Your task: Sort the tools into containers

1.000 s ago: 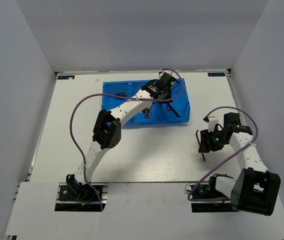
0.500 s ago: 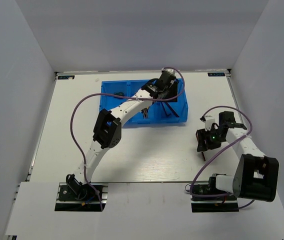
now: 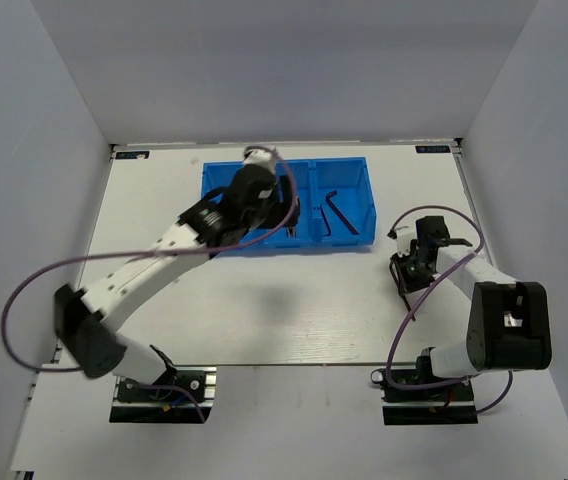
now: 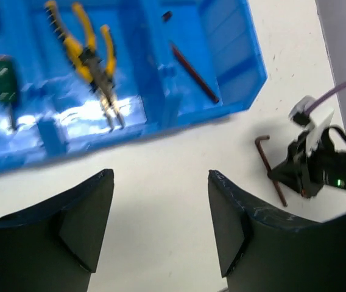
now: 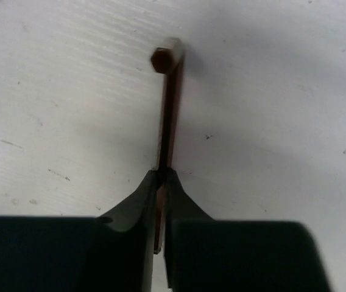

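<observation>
Hex keys decide the coming move, we judge. From left to right: our left gripper (image 4: 161, 182) hangs above the left part of the blue bin (image 4: 228, 42), jaws wide apart and empty; right of the bin, and somewhat nearer to us, the loose hex key (image 5: 169, 103) lies on the table (image 3: 294, 300); our right gripper (image 5: 162, 176), clearly the nearer one, is closed on its long shank; the shank runs straight out from the fingertips, the short leg standing up at the far end. We count, left compartment to right: two green screwdrivers; yellow pliers (image 4: 94, 58), one pair or two, we cannot separate; one binned hex key (image 4: 192, 72); one outside.
</observation>
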{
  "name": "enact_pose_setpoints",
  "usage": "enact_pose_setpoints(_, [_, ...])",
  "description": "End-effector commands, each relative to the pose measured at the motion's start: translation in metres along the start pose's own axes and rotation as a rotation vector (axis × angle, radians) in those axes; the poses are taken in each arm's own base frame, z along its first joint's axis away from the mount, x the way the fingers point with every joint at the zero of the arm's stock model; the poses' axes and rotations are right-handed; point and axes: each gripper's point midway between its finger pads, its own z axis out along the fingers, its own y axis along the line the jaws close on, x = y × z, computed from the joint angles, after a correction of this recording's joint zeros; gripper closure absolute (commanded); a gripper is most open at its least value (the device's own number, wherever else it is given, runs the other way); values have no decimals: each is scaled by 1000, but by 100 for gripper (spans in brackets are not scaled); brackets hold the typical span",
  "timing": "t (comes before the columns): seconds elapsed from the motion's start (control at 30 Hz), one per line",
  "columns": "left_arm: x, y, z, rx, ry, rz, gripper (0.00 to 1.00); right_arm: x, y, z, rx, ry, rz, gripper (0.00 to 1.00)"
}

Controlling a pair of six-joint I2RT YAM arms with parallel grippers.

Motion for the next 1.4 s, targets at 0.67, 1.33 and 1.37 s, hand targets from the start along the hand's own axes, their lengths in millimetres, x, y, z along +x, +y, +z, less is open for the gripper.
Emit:
enact_pose_setpoints(0.67, [138, 131, -106, -219, 99, -213, 23, -172, 74, -109, -357, -380, -120, 100])
enact_pose_setpoints(1.33, [145, 136, -106, -241, 111, -213, 4, -290, 84, -91, -294, -415, -61, 52])
enact_pose_setpoints(1.37, [145, 136, -104, -246, 120, -189, 4, -283, 81, -95, -271, -401, -68, 50])
